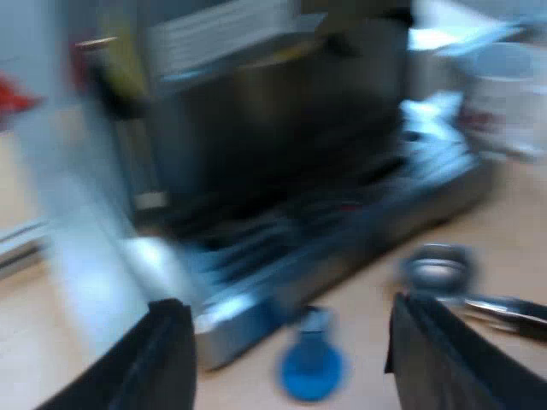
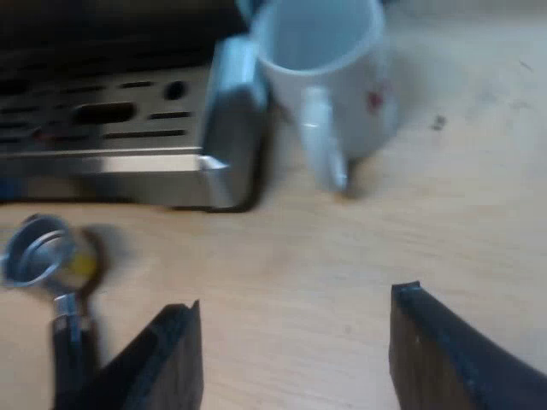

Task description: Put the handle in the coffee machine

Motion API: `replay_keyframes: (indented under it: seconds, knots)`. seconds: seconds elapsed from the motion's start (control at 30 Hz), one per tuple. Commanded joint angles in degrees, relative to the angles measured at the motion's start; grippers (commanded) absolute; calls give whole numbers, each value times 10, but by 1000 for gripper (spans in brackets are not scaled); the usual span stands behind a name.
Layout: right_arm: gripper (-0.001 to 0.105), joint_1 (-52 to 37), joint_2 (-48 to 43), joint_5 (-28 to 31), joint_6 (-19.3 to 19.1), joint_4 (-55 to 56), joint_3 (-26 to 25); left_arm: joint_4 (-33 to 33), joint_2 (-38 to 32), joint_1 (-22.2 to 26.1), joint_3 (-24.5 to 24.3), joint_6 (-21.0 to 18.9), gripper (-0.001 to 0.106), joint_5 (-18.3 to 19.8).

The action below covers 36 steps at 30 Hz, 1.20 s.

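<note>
Just beside the espresso machine [image 2: 111, 128] the holder [image 2: 38, 252] lies loose on the table [image 2: 479, 213]. Left gripper [image 1: 291, 312] and right gripper [image 2: 295, 303] are open, empty; better to grasp the dark handle [image 2: 70, 350] squarely, basket kept level.

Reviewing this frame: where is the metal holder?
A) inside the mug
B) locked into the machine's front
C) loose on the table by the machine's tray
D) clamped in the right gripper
C: the metal holder lies on the table beside the espresso machine, and the right gripper is open and empty.
</note>
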Motion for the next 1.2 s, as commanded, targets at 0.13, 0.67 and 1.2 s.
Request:
replay_keyframes:
  seconds: [0.13,0.67,1.2]
  knots:
    - [50,64,76,-10,-16,47,-69,-7,38,-68,-4,-6,51,92]
    - [50,266,223,29,28,92,-96,-7,93,-230,-4,-6,51,106]
    - [50,425,366,100,130,46,-95,-45,178,-326,-4,21,51,140]
